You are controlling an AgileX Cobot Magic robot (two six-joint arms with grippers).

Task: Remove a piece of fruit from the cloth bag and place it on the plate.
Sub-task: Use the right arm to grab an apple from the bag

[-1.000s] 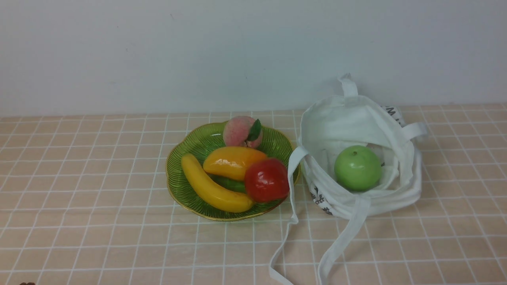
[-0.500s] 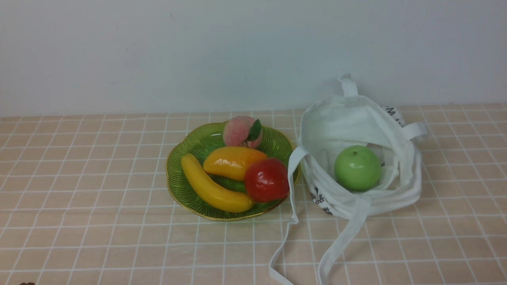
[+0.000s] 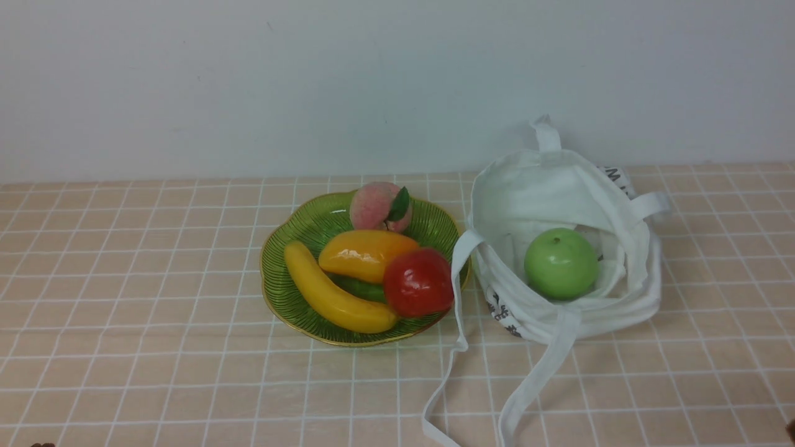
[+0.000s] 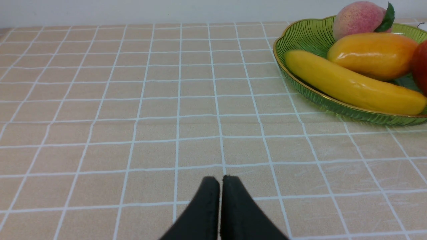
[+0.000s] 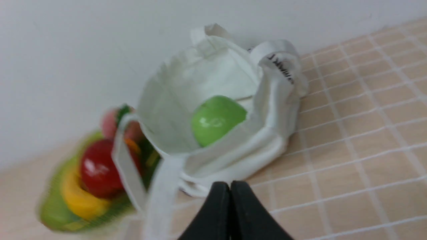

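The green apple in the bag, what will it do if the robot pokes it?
The green apple would probably roll a little, since it looks round. Its shiny skin might feel slippery. The bag might stop it from rolling far, because its cloth sides stand up around it.

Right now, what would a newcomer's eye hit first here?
Probably the red apple, glossy on the near right side of the green glass plate, against the yellow and orange fruit. Next, the bright green apple inside the open mouth of the white cloth bag, which stands right of the plate.
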